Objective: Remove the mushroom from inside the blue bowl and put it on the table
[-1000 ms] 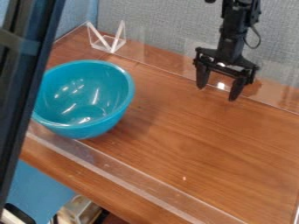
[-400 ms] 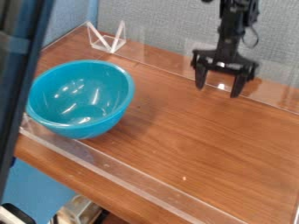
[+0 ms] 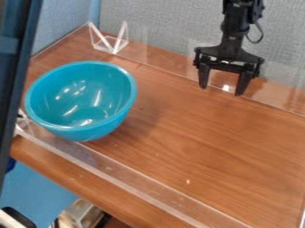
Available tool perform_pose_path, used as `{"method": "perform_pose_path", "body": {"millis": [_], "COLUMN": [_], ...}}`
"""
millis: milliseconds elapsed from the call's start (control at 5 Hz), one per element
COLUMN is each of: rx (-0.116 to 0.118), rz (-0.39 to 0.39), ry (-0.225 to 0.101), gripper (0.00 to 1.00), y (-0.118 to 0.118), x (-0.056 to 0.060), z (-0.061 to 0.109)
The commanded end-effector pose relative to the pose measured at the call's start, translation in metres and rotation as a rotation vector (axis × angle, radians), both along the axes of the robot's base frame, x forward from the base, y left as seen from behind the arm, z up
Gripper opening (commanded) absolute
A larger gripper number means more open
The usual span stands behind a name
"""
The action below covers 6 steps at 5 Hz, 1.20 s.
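Your single camera view looks down across the counter, a reddish-brown wood-grain top edged with low clear acrylic walls. The blue bowl sits at the left, close to the near-left wall, upright and glossy, with only light reflections showing on its inner surface. You cannot make out a mushroom inside it from this angle, and none shows on the bare wood either.

Your pincer hangs at the far right, pointing straight down just above the wood, well apart from the bowl. Its black fingers stand spread wide with nothing between them, so it is released and holding nothing.

A dark post crosses the left edge of the view in front of the bowl. A small clear stand sits in the far-left corner by the wall.

Against the picture from a second ago, the bowl lies in the same spot on the counter. The pincer is in nearly the same place, its fingers as wide as before; it looks slightly turned about its own axis. The dark post has shifted a little to the left, so it now covers less of the bowl's left side.
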<state>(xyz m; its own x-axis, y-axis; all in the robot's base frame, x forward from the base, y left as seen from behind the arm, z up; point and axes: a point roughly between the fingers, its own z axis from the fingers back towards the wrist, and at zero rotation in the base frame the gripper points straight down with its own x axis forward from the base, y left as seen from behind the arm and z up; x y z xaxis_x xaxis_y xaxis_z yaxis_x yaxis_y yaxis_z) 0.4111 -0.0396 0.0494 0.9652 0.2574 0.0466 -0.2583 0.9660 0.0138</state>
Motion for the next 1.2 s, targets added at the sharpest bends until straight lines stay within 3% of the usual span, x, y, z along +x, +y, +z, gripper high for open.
{"method": "perform_pose_path", "body": {"millis": [0,400,800,1000], "rx": [-0.006,0.001,-0.001,0.004], "rz": [0.044,0.152,0.308,0.386], "ry": [-0.12,-0.159,-0.196,-0.215], "gripper": [1.0,1.0,1.0,1.0], "y": [0.009,0.002,-0.008,-0.014], "x": [0.007,0.008,0.011,0.01], "z": [0.032,0.028,0.053,0.055]}}
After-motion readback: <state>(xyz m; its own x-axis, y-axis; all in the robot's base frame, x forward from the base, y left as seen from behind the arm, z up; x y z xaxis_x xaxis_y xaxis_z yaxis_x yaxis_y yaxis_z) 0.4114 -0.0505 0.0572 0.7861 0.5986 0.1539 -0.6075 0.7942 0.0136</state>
